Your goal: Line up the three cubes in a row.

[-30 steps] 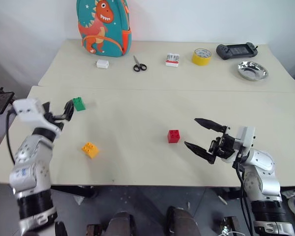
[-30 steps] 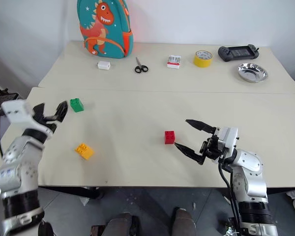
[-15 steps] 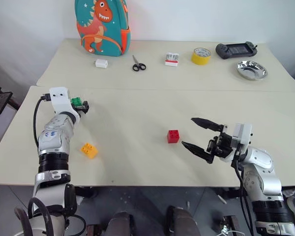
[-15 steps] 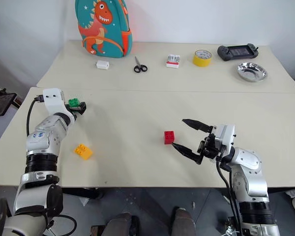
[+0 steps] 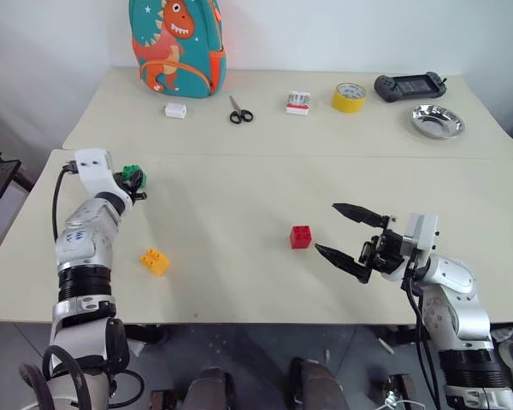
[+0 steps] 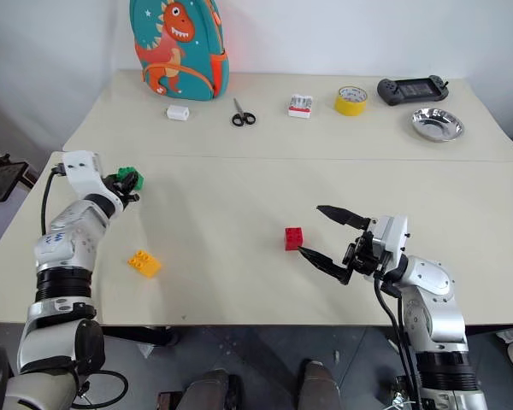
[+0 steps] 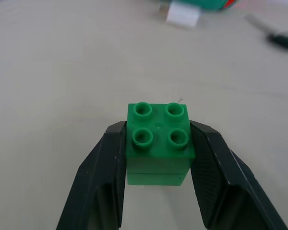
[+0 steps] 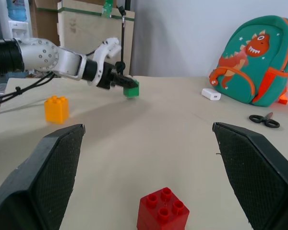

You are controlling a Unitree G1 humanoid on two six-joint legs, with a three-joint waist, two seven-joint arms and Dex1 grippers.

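Two pale desks (image 5: 239, 256) pushed together, near one carrying the three bricks, far one carrying the clutter

Teal dinosaur backpack (image 5: 179, 47) upright at the far desk's back edge, well beyond the red cube and to its left

Left claw (image 5: 137, 181) at the near desk's left side, well left of the red cube and a little farther back, clamped on the green cube (image 7: 158, 139) with one black finger (image 7: 103, 179) pressed flat to each side, studs facing up

Right claw (image 5: 342, 231) just right of the red cube, spread wide around nothing, tips aimed at the cube but apart from it

Steel bowl (image 5: 438, 121) on the far desk, far right of and beyond the red cube; black handheld controller (image 5: 410, 85) behind the bowl

Yellow tape roll (image 5: 350, 96) on the far desk, beyond the red cube and slightly right

Black-handled scissors (image 5: 238, 111) on the far desk, beyond the red cube and a little left

Red-and-white striped item (image 5: 299, 102) on the far desk, straight beyond the red cube

White block (image 5: 175, 109) on the far desk, left of the scissors

Red cube (image 5: 301, 237) resting on the near desk near its middle, studs up

Yellow-orange cube (image 5: 155, 260) lying on the near desk well left of the red cube and slightly nearer, apart from the green one
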